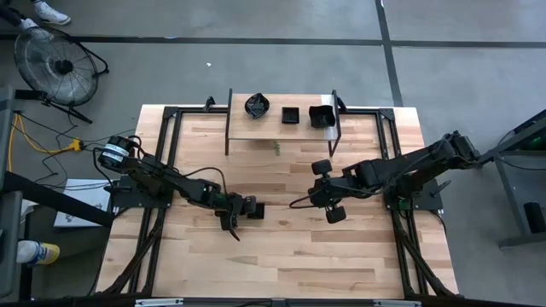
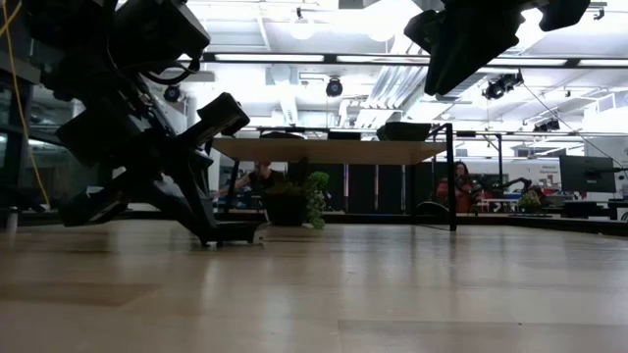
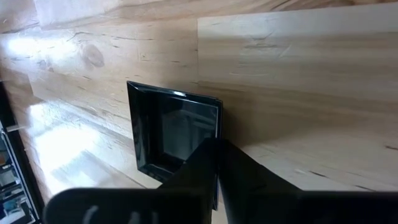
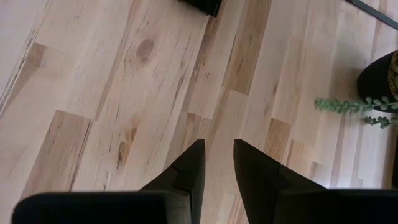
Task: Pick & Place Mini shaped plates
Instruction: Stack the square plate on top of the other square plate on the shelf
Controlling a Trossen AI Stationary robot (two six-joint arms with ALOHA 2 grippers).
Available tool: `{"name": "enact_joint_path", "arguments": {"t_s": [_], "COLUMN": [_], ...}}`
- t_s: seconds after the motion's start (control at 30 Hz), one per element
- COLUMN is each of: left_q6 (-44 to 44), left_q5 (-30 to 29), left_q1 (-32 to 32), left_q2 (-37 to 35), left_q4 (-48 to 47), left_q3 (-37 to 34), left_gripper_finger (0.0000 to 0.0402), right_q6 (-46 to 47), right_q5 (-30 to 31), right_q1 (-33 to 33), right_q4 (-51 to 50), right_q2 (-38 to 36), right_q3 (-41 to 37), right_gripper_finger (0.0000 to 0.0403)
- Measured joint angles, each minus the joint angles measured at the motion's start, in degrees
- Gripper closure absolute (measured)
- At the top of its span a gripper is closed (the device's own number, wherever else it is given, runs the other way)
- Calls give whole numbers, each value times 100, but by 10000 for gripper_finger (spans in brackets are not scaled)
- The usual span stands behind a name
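Observation:
One mini shaped plate (image 3: 171, 130), square, glossy black with a raised rim, lies flat on the wooden table left of centre (image 1: 255, 207). My left gripper (image 3: 216, 168) is low over it (image 1: 244, 210) and shut on its rim. The low view shows the plate's bottom (image 2: 241, 235) on the table. My right gripper (image 1: 317, 192) hangs above the table right of centre. Its fingers (image 4: 219, 163) are a little apart with nothing between them. Three more black plates stand on a small raised shelf (image 1: 281, 128) at the far middle. My left gripper pinches one side rim (image 3: 218, 127) of the square plate, with one finger (image 3: 196, 174) over the dish's hollow and the other (image 3: 252, 183) outside it. The fingers slant down from the table's left. The plate lies flat on the table.
On the shelf stand a scalloped plate (image 1: 257, 105), a small square one (image 1: 290, 114) and a larger dish (image 1: 322, 116). A small green plant (image 1: 275, 147) sits on the table under the shelf. Black frame rails (image 1: 167, 136) run along the table's edges.

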Motion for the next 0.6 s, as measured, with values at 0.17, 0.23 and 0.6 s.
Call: {"name": "enact_joint_path", "arguments": {"t_s": [0.17, 0.23, 0.6], "left_q6": [-4, -4, 28], "left_q5": [-26, -32, -1024], "left_q1": [0, 0, 0], "left_q2": [0, 0, 0], "left_q4": [82, 170, 145], "left_q3": [0, 0, 592], "left_gripper_finger": [394, 394, 394], "right_q6": [0, 4, 121], "right_q5": [-1, 0, -24], "right_q1": [-2, 0, 4], "right_q4": [0, 6, 674], "right_q2": [0, 0, 0], "right_q3": [0, 0, 0], "right_gripper_finger": [324, 324, 324]}}
